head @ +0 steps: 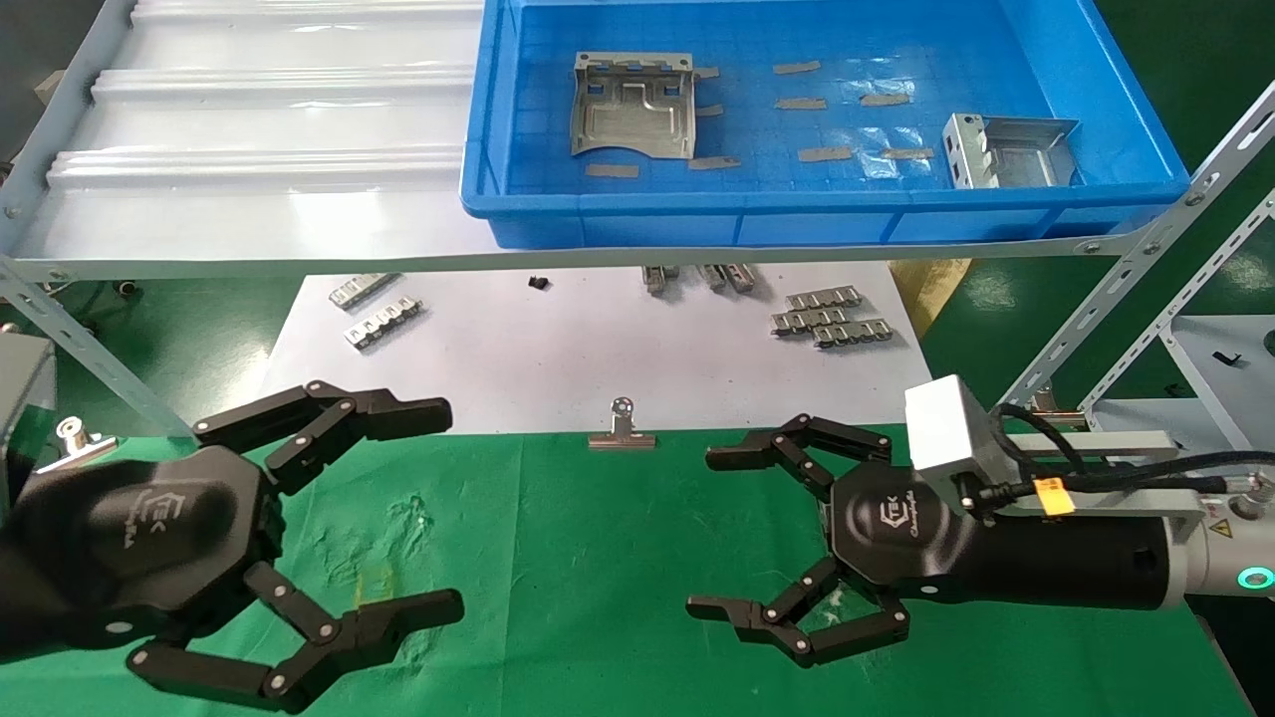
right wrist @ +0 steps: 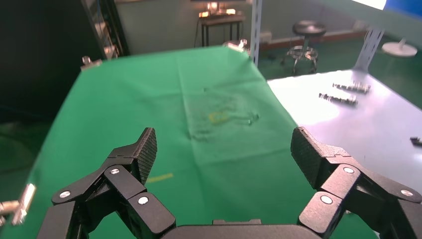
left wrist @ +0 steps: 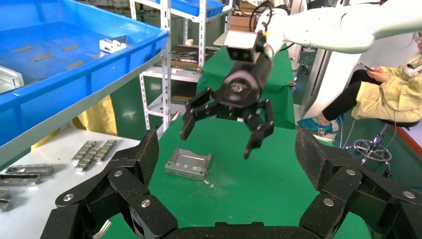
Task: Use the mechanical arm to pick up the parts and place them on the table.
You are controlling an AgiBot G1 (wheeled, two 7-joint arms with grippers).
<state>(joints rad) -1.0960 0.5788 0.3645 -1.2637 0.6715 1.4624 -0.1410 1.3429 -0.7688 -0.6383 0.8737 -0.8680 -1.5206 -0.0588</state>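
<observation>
Both our grippers, left (head: 329, 518) and right (head: 787, 538), hover spread open and empty over the green counter (head: 598, 558), while two parts (head: 633, 105) lie in the blue tray (head: 817, 224) at upper frame, whose wall could snag a reach.

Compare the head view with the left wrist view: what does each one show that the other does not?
Only the head view shows in full the part lying flat in the blue tray and the binder clip.

Only the left wrist view shows a part already on the green table, below the open right gripper, and a seated person.

Both show the tray, the ridged strips, the table and both grippers; the left gripper is open.
</observation>
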